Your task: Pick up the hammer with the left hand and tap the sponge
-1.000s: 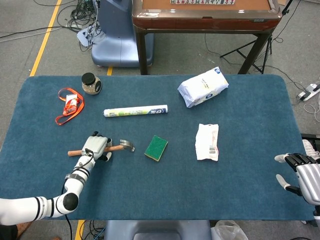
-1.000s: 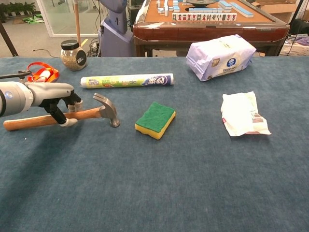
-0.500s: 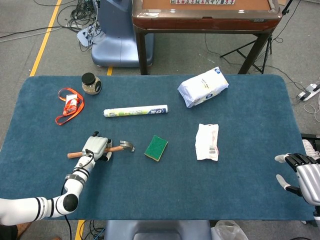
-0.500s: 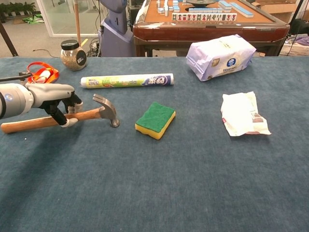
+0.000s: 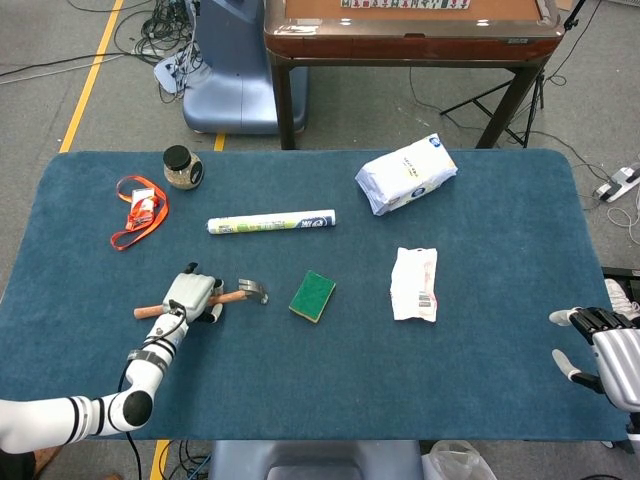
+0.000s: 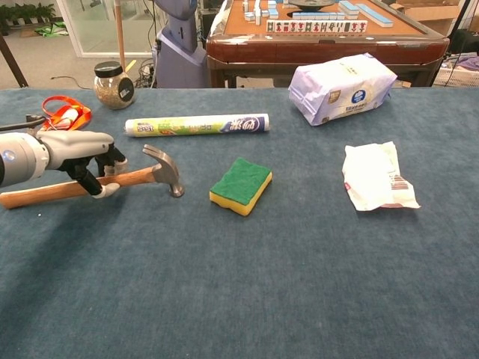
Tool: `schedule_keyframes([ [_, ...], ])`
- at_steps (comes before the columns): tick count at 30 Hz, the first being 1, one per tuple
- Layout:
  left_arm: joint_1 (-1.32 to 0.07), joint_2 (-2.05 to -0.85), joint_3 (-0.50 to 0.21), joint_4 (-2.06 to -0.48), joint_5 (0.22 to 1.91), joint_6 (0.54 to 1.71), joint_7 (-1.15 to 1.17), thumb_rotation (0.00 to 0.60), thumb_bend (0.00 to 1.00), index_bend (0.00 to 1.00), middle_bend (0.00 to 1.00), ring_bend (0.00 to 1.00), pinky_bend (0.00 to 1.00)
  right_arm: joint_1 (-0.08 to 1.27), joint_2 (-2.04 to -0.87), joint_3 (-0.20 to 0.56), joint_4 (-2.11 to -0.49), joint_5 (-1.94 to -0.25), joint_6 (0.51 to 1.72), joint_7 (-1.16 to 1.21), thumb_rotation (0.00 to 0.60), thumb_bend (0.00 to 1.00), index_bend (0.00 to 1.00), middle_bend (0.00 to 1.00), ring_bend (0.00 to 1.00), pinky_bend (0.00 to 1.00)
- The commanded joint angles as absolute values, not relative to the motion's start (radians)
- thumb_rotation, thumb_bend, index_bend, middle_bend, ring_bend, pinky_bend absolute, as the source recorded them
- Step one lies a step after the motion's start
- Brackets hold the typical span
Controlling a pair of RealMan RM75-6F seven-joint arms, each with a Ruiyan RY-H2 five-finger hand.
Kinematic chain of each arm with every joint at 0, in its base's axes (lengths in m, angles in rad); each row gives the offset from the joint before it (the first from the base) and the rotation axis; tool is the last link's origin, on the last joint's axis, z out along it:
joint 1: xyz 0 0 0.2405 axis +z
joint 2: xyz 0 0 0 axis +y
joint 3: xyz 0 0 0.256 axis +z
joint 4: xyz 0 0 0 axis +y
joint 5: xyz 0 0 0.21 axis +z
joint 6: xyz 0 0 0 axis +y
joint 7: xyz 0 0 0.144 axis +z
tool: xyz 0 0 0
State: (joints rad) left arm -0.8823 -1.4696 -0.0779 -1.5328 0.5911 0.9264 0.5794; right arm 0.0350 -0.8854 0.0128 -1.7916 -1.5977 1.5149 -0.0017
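My left hand [image 5: 192,296] [image 6: 82,154] grips the wooden handle of the hammer [image 5: 238,294] [image 6: 142,176] near its middle. The steel head [image 6: 169,170] points right and sits just above or on the blue cloth; I cannot tell which. The green and yellow sponge [image 5: 313,296] [image 6: 241,185] lies flat a short way to the right of the hammer head, apart from it. At the table's front right corner my right hand [image 5: 605,345] hangs with its fingers spread and nothing in it.
A rolled tube [image 6: 197,124] lies behind the hammer and sponge. A jar [image 6: 114,84] and an orange lanyard [image 6: 64,111] sit at the back left. A white packet [image 6: 377,176] and a tissue pack [image 6: 341,86] lie to the right.
The hammer and my left hand have drifted slightly left. The right hand has not moved.
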Motion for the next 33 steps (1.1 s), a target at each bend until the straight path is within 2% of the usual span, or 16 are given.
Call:
schedule_keyframes([
  [1, -0.876, -1.475, -0.072, -1.523, 0.613, 0.92, 0.566, 0.6, 0.45, 0.56, 0.57, 0.35, 0.04, 0.035, -0.884, 0.013, -1.795, -1.598, 1.514, -0.005, 0.6, 0.28, 0.38, 0.41, 0.32, 0.4],
  [5, -0.869, -1.478, -0.071, -1.515, 0.654, 0.906, 0.541, 0.6, 0.46, 0.57, 0.59, 0.41, 0.12, 0.035, -0.882, 0.014, -1.8, -1.596, 1.513, -0.009, 0.6, 0.28, 0.38, 0.41, 0.32, 0.4],
  [8, -0.861, -1.472, -0.074, -1.512, 0.704, 0.889, 0.502, 0.6, 0.49, 0.6, 0.61, 0.47, 0.3, 0.034, -0.881, 0.014, -1.802, -1.596, 1.515, -0.011, 0.6, 0.28, 0.38, 0.41, 0.32, 0.4],
  [11, -0.852, -1.467, -0.079, -1.507, 0.759, 0.87, 0.455, 0.6, 0.52, 0.62, 0.63, 0.52, 0.53, 0.033, -0.88, 0.014, -1.804, -1.595, 1.515, -0.011, 0.6, 0.28, 0.38, 0.41, 0.32, 0.4],
  [17, -0.83, -1.458, -0.085, -1.482, 0.898, 0.834, 0.338, 0.6, 0.55, 0.66, 0.68, 0.57, 0.71, 0.032, -0.879, 0.014, -1.805, -1.593, 1.514, -0.012, 0.6, 0.28, 0.38, 0.41, 0.32, 0.4],
  [25, -0.801, -1.473, -0.091, -1.41, 1.134, 0.843, 0.136, 0.6, 0.56, 0.7, 0.73, 0.63, 0.84, 0.033, -0.876, 0.015, -1.811, -1.59, 1.511, -0.016, 0.6, 0.28, 0.38, 0.41, 0.32, 0.4],
  [33, -0.791, -1.509, -0.084, -1.301, 1.405, 0.936, -0.161, 0.6, 0.56, 0.71, 0.75, 0.67, 0.92, 0.034, -0.87, 0.016, -1.823, -1.591, 1.509, -0.024, 0.6, 0.28, 0.38, 0.41, 0.32, 0.4],
])
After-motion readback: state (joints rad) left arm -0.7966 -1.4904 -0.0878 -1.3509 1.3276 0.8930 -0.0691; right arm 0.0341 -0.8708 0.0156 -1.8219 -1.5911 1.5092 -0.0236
